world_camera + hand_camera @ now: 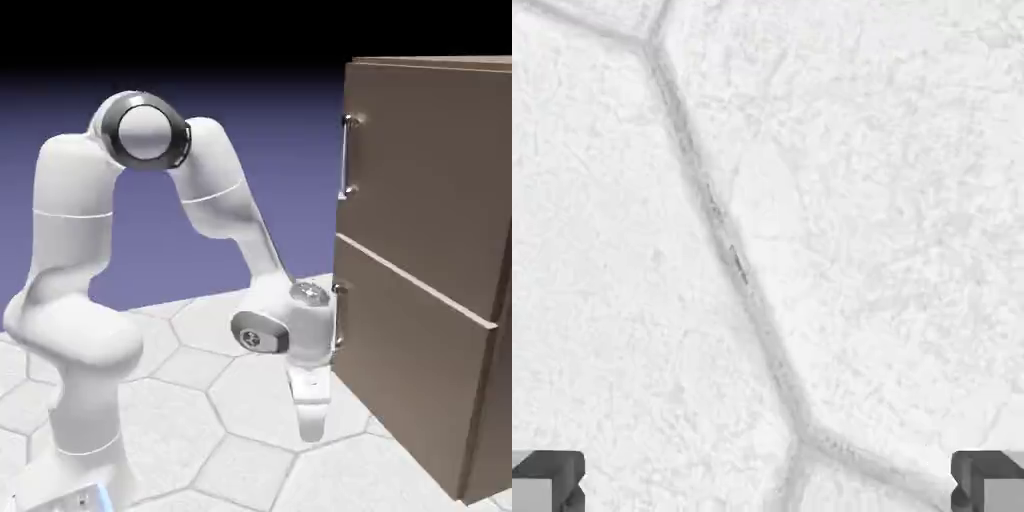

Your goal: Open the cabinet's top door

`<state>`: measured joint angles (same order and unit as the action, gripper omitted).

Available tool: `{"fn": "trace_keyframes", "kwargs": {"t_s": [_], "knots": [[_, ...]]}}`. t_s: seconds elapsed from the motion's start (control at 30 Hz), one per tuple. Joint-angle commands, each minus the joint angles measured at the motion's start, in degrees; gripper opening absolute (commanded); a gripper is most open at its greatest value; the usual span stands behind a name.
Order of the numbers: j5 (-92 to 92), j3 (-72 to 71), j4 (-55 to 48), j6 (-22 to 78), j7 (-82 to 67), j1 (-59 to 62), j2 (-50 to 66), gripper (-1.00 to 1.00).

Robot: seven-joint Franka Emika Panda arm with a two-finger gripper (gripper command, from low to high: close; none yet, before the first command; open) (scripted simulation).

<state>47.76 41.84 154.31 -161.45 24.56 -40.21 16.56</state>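
Judging by its looks, the top door (pixel 420 150) is a stiff, light hinged panel, best taken by its slim, probably slippery silver bar handle (pixel 347 156), which stands upright at the near edge of the cabinet (pixel 430 380) at 3 o'clock in the exterior view. The gripper (pixel 311 430) points down at the tiled floor (pixel 200 420), jaws wide and empty, with the handle well above at 1 o'clock. Open room lies toward 9 o'clock for the swing; the lower door's edge sits close beside the hand.
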Motion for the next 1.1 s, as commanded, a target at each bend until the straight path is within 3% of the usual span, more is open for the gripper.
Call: {"fn": "trace_keyframes", "kwargs": {"t_s": [0.0,1.07], "knots": [[2.02,1.77,-0.28,0.53,-0.76,-1.67,2.08,0.0],[66.51,58.27,-9.31,17.49,-24.92,-55.04,68.54,0.0]]}}
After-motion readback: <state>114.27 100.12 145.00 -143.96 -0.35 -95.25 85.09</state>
